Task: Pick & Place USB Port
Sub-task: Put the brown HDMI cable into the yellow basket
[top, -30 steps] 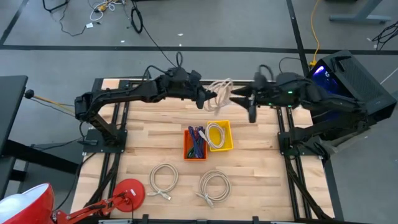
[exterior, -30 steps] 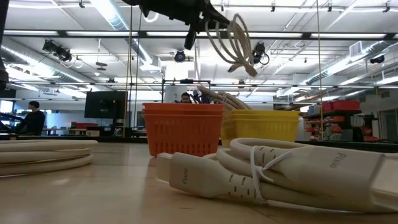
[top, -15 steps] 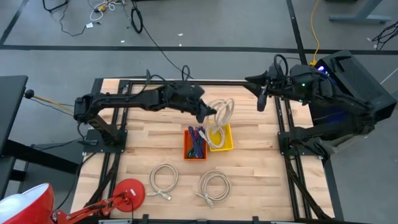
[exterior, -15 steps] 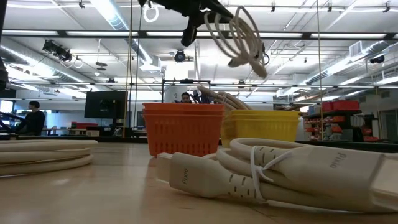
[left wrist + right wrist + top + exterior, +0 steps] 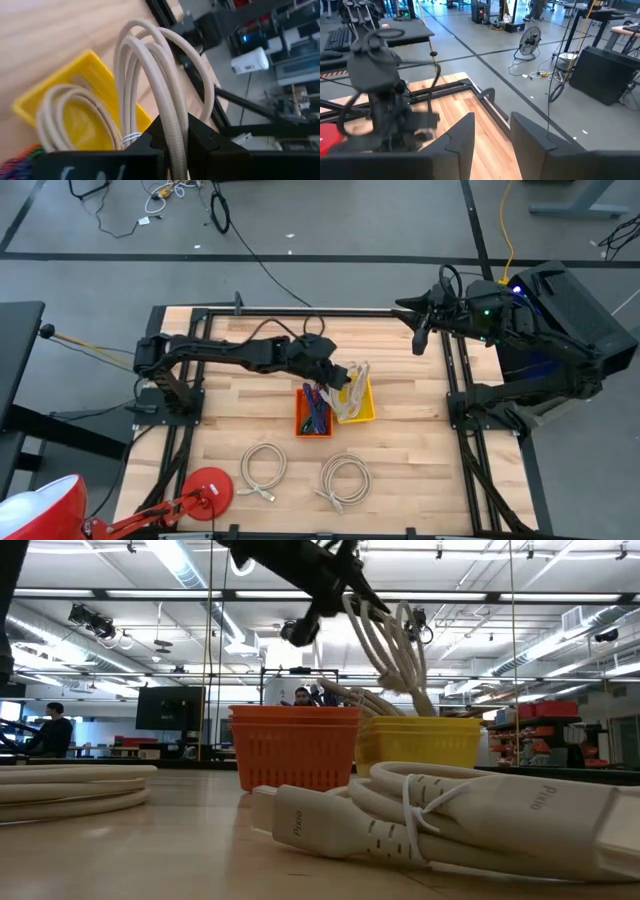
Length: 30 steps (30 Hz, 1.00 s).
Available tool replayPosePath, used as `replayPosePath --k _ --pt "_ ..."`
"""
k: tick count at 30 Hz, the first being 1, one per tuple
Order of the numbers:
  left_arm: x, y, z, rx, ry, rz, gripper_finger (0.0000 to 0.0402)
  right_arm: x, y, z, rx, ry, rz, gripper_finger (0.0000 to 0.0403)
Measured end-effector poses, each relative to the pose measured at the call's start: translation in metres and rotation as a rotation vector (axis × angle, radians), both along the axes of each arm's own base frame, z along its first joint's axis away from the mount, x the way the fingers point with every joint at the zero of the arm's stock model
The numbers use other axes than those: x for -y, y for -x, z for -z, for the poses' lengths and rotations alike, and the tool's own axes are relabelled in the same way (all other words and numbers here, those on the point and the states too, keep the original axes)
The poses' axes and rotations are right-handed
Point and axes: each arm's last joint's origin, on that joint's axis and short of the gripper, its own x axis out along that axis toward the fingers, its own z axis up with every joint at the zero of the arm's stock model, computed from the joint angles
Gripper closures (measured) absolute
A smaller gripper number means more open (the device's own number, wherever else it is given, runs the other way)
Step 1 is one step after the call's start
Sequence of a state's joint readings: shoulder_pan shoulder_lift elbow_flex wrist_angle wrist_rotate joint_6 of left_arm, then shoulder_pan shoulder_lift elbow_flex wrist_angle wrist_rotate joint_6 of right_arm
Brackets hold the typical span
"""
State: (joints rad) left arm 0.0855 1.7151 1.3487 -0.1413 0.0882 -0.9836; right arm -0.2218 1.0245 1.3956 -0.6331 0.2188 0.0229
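My left gripper [image 5: 337, 373] is shut on a coiled beige USB cable [image 5: 356, 375] and holds it just above the yellow basket [image 5: 361, 408] at the table's middle. The low view shows the coil [image 5: 392, 650] hanging from the gripper [image 5: 335, 585] over that basket [image 5: 425, 743]. Another beige coil [image 5: 62, 117] lies inside the yellow basket [image 5: 92, 75]. Beside it stands an orange basket [image 5: 312, 412] with coloured cables. My right gripper [image 5: 419, 332] waits open at the far right, with nothing between its fingers [image 5: 465, 137]. My left gripper pinches several strands of the coil [image 5: 175, 131] between its two fingers, at one side of the loop. The fingers come slanting down from the table's left. The coil is lifted clear, and its free loops hang tilted toward the yellow basket.
Two more coiled beige cables [image 5: 263, 468] [image 5: 343, 480] lie on the wooden table near its front edge. A red round object [image 5: 210, 488] sits at the near left. Dark frame rails [image 5: 455, 395] run along the table's sides.
My left gripper has carried the coil toward the near edge and down, from beyond the baskets to just over the yellow one, and has rolled, so the coil now hangs more steeply. My right gripper has drawn back from the coil toward the far right corner.
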Motion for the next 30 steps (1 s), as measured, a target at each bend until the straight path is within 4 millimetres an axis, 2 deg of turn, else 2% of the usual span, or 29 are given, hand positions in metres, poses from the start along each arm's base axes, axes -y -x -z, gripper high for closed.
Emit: replayPosePath --k 4,9,25,27,30 --pt "0.001 -0.012 0.013 0.018 0.070 0.030 0.0365 0.000 0.000 0.001 -0.014 0.016 -0.006 0.0278" --pt "-0.001 -0.016 0.027 -0.033 0.092 -0.009 0.0366 0.000 0.000 0.002 -0.034 0.028 -0.009 0.0278" --pt "-0.002 -0.010 0.033 -0.123 0.098 -0.107 0.0366 0.000 0.001 0.004 -0.080 0.080 -0.026 0.0278" --pt "-0.002 -0.010 0.033 -0.123 0.098 -0.107 0.0354 0.000 0.001 0.004 -0.083 0.089 -0.029 0.0278" --pt "-0.002 -0.011 0.032 -0.121 0.092 -0.101 0.0313 0.000 0.001 0.004 -0.084 0.091 -0.029 0.0278"
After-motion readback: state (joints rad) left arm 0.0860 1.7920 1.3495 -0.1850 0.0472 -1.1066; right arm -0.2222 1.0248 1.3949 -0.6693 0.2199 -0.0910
